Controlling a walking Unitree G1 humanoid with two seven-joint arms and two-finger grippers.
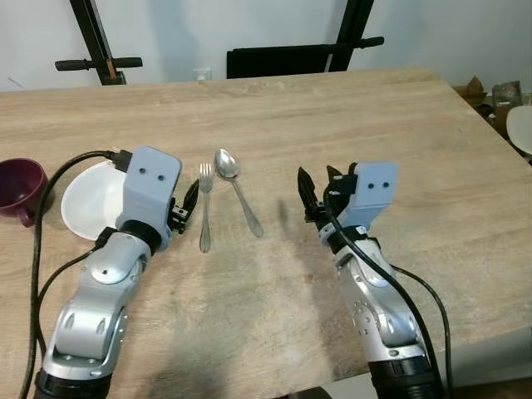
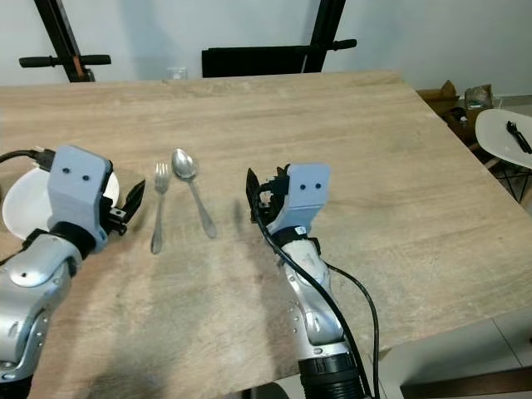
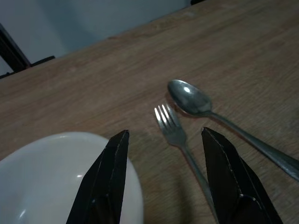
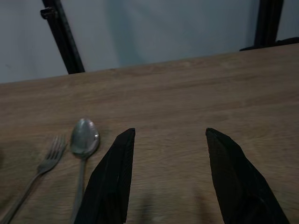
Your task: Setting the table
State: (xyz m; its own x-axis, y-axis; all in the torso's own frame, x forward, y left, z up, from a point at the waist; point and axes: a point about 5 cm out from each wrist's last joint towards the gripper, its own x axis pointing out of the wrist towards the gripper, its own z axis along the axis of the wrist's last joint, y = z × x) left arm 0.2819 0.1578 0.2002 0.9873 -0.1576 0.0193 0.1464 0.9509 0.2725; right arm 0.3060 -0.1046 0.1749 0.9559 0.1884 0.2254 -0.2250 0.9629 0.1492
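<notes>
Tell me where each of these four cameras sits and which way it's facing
Left eye view: on the head, looking down at the wooden table; both silver arms, left claw by the white plate, right claw.
Right eye view: same head, same scene, set slightly aside.
Left wrist view: on the left wrist, along its open black fingers at the fork and spoon.
Right wrist view: on the right wrist, along its open fingers.
Shared: all four show the fork and spoon.

Plate point(image 1: 91, 199) left of fork point(image 1: 205, 218), spoon point(image 1: 237, 188) right
</notes>
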